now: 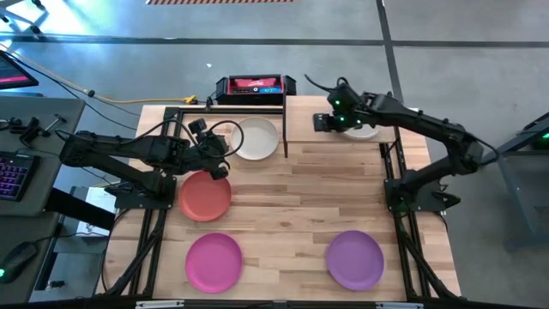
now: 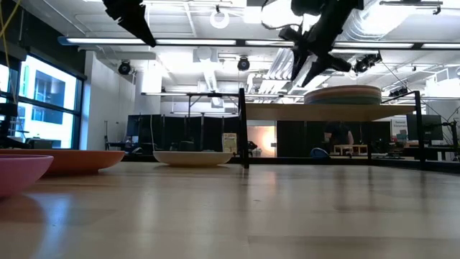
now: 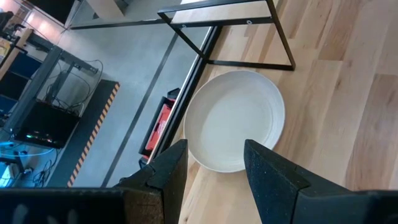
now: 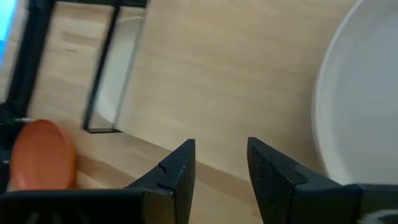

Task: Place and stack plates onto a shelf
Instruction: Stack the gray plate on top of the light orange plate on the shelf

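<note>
The shelf (image 1: 334,144) is a raised light-wood plank on black posts at the table's far side. A low stack of plates (image 2: 343,93) sits on it, the top one white (image 4: 360,99), partly hidden by my right arm in the high view. My right gripper (image 4: 221,168) hangs open over the plank (image 4: 205,74), beside that stack and clear of it. A cream-white plate (image 1: 256,139) lies on the table left of the shelf. My left gripper (image 3: 214,168) stands open above the table, short of this plate (image 3: 233,121). Coral (image 1: 206,196), magenta (image 1: 214,262) and purple (image 1: 354,259) plates lie on the tabletop.
A black metal frame (image 1: 225,110) stands at the far left of the shelf, round the cream-white plate. A black and red box (image 1: 255,85) lies beyond the table's far edge. Bare wood shows at the table's middle (image 1: 300,197).
</note>
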